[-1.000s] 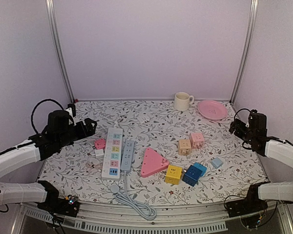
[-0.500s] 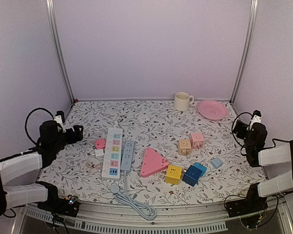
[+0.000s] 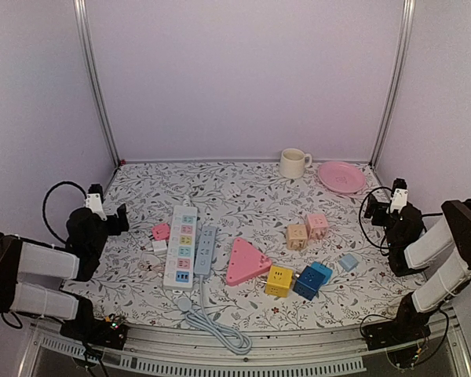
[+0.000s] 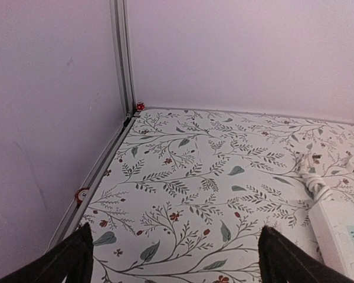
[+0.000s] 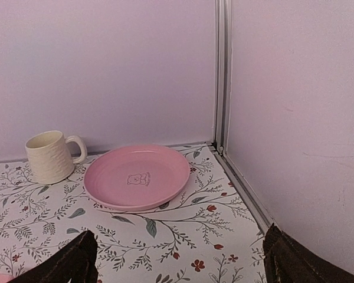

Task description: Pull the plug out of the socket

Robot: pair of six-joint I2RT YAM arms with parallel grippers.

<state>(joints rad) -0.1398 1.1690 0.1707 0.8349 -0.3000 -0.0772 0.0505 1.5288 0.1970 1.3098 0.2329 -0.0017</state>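
With my left hand (image 4: 176, 264) and right hand (image 5: 180, 260) wide open and empty, I'd pinch the pink plug (image 3: 162, 231) squarely.

Count from the top view: 2 power strips, white strip (image 3: 180, 247) and grey strip (image 3: 205, 251). 1 pink triangle block (image 3: 246, 261). 5 cubes: yellow cube (image 3: 279, 280), dark blue cube (image 3: 305, 285), light blue cube (image 3: 322, 272), beige cube (image 3: 297, 236), pink cube (image 3: 316, 226). The two blue ones touch, so the split between them is hard to call. 1 small blue tile (image 3: 348, 261). 2 plugs just left of the white strip: pink plug (image 3: 161, 232), white plug (image 3: 159, 246). 1 white bit (image 3: 147, 265), too small to identify. 1 mug (image 3: 293, 163), 1 plate (image 3: 341, 177), 1 bundled cable (image 3: 216, 323). 2 arms: left arm (image 3: 39, 263), right arm (image 3: 432, 247).
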